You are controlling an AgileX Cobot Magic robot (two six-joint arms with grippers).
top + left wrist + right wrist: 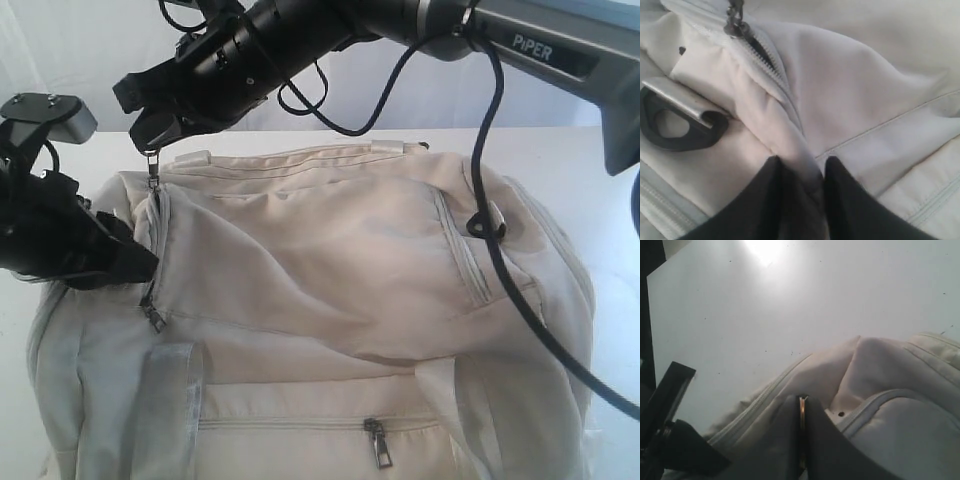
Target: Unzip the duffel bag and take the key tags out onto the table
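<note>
- Large cream fabric duffel bag point(350, 260) lies on the white table point(570, 150).
- Right gripper point(157, 138) pinches the small grey metal zipper pull point(152, 160).
- Left gripper point(800, 169) clamps a fold of bag fabric — just beside the zipper.

Setting read as a robotics lab test station. Evidence: a black multi-joint robot arm with a grey link lettered "PiPER" point(545, 45) reached in from above, and a second black robot arm point(55, 240) sat at the left edge. Loose black cables point(348, 131) ran exposed off the hardware. The work surface was a wide, plain white tabletop point(790, 315) backed by a white curtain backdrop point(70, 50). Test article on it: a large cream fabric duffel bag point(330, 270).
</note>
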